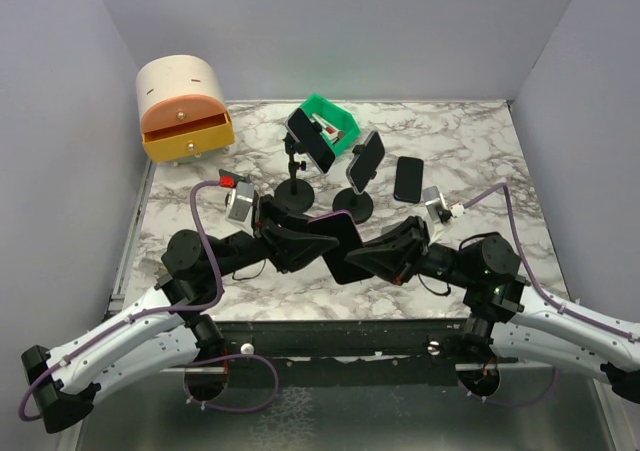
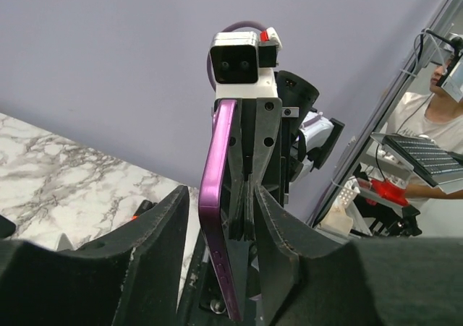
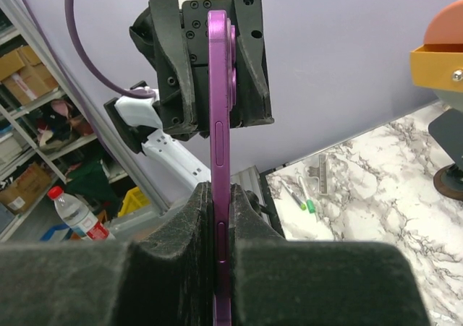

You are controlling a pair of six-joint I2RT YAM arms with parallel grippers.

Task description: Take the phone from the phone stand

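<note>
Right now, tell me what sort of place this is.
Most likely a test cell in a robotics lab: a marble-look table boxed in by plain grey walls, cluttered storage shelves beyond it, and a person working at a laptop alongside.

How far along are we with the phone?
Done: the purple phone is off any stand, clamped in the right fingers. In hand: the left fingers flank it mid-air, grip unclear. Left: setting it down; left stand and right stand hold other phones.
</note>
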